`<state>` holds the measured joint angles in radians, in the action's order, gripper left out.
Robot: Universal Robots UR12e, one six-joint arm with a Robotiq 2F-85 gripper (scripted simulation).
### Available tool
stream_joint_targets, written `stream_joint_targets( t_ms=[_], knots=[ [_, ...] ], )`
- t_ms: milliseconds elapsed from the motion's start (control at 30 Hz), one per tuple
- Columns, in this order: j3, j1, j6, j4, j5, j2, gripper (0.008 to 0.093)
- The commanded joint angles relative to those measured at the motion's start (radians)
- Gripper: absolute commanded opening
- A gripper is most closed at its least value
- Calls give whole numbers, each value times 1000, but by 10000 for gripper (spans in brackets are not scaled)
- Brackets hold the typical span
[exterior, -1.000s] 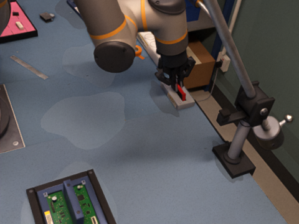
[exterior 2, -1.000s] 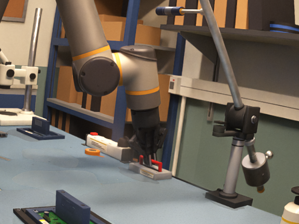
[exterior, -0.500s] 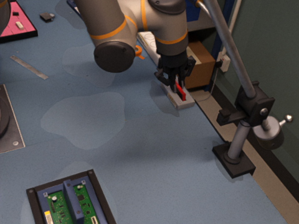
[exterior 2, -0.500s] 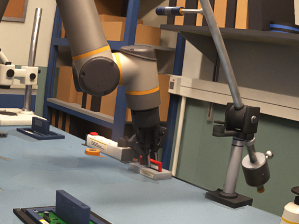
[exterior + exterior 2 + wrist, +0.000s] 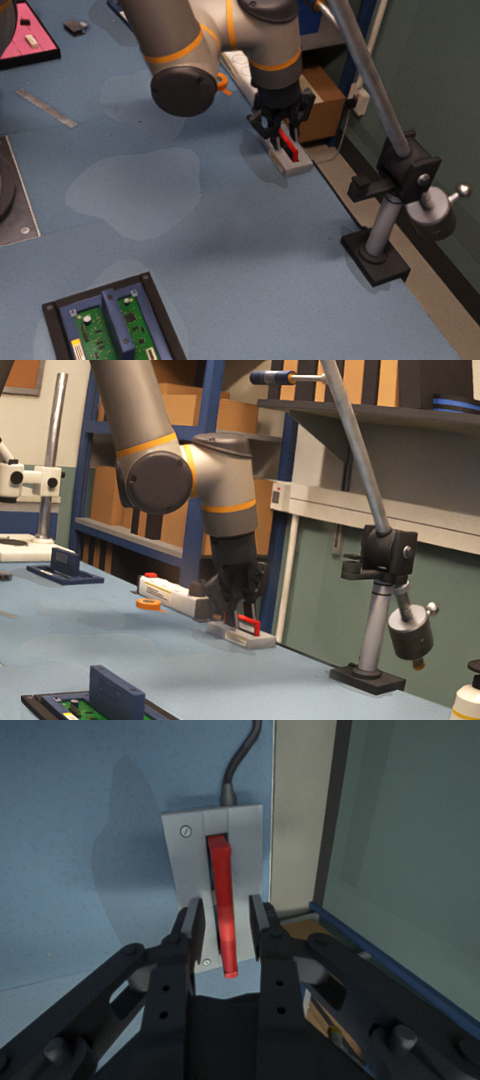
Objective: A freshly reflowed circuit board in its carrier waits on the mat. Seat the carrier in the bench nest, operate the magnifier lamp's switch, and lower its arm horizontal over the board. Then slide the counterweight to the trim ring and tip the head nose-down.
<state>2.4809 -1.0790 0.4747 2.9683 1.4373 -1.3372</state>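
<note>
My gripper (image 5: 223, 912) (image 5: 280, 132) (image 5: 238, 613) is open and holds nothing; it hangs over the far end of the red switch lever (image 5: 222, 904) (image 5: 289, 145) (image 5: 248, 624), which lies along its grey switch plate (image 5: 213, 883) (image 5: 290, 160) (image 5: 240, 636) near the bench's right edge. The magnifier lamp's arm (image 5: 365, 70) (image 5: 355, 443) rises steeply from its black pivot block (image 5: 407, 167) (image 5: 389, 550) on a post. The grey counterweight (image 5: 432, 215) (image 5: 409, 632) hangs below the pivot. The circuit board in its blue carrier (image 5: 112, 325) (image 5: 83, 703) sits in the black bench nest at the front left.
A white power strip (image 5: 173, 596) lies behind the switch, with an orange tape roll (image 5: 148, 604) beside it. The lamp's base plate (image 5: 375, 260) (image 5: 368, 678) stands at the bench's right edge. A steel ruler (image 5: 46, 107) and pink tray (image 5: 22, 35) lie far left.
</note>
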Motion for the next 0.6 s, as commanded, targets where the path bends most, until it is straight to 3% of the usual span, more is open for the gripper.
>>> stream_joint_targets(
  t_ms=[0,567],
  knots=[
    [0,0,0,0,0,0,380],
    [1,3,3,-25,-1,-27,380]
  ],
)
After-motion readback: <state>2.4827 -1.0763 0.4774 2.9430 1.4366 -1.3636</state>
